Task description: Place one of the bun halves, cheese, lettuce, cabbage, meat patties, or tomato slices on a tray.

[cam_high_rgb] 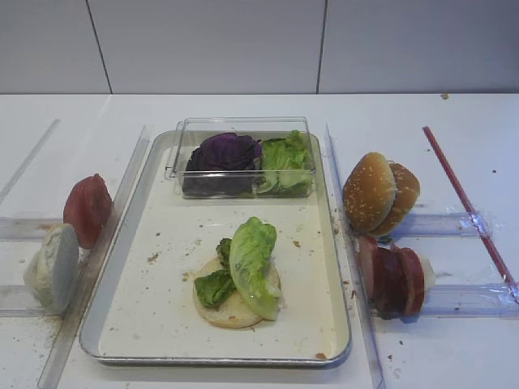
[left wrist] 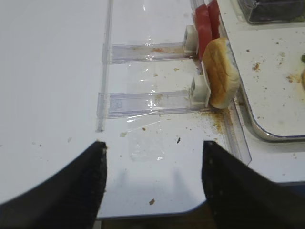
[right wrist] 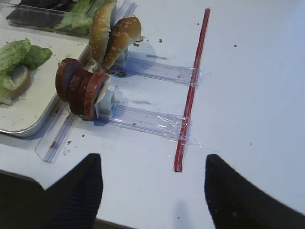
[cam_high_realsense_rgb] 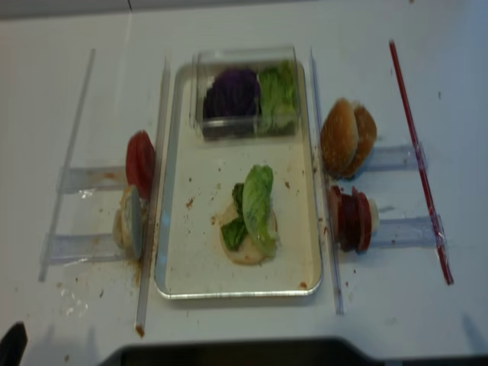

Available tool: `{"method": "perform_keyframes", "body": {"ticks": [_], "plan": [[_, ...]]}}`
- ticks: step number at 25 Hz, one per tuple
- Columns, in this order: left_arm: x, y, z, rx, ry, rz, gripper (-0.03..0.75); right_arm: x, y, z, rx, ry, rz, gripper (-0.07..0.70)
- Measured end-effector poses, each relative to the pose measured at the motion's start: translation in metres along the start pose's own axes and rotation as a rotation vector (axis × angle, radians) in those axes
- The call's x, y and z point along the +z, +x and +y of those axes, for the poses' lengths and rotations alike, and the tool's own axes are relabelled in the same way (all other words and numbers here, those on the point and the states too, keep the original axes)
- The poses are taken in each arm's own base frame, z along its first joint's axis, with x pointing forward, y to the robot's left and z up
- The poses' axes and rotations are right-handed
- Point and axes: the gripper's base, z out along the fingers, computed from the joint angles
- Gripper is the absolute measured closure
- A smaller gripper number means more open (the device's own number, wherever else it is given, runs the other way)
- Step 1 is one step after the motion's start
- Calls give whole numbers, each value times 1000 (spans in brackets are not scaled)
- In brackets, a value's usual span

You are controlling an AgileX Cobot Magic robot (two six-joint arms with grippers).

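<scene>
On the silver tray [cam_high_rgb: 334,267], a flat pale bun half [cam_high_rgb: 229,308] lies toward the near end with a long light green lettuce leaf [cam_high_rgb: 254,267] draped over it and a smaller, darker lettuce bit [cam_high_rgb: 213,285] tucked against its left side. Behind them, at the tray's far end, a clear plastic box [cam_high_rgb: 243,130] holds the purple cabbage [cam_high_rgb: 224,152] beside more green leaves. Right of the tray, two sesame bun halves [cam_high_rgb: 379,193] stand on edge in a clear holder, and just in front of them stand the meat patties [cam_high_rgb: 392,277]; left of the tray stand tomato slices [cam_high_rgb: 87,209] and another bun piece [cam_high_rgb: 53,267]. The right gripper [right wrist: 151,191] hangs over bare table with its jaws wide apart and nothing between them; the left gripper [left wrist: 153,183] is likewise spread wide and empty near its own holders. The patties look firm and dense and probably tolerate a pinch across the flat faces of one disc. The domed buns look soft and light, so a gentle grip across the rim seems wise. The lettuce is limp and would likely slide.
</scene>
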Motion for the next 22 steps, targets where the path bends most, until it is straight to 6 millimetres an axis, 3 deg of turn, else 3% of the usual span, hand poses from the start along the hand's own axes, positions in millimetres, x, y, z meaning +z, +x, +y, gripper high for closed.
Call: {"method": "perform_keyframes", "body": {"ticks": [22], "plan": [[0, 0, 0, 0, 0, 0, 293, 4, 3, 0, -4, -4, 12, 132]]}}
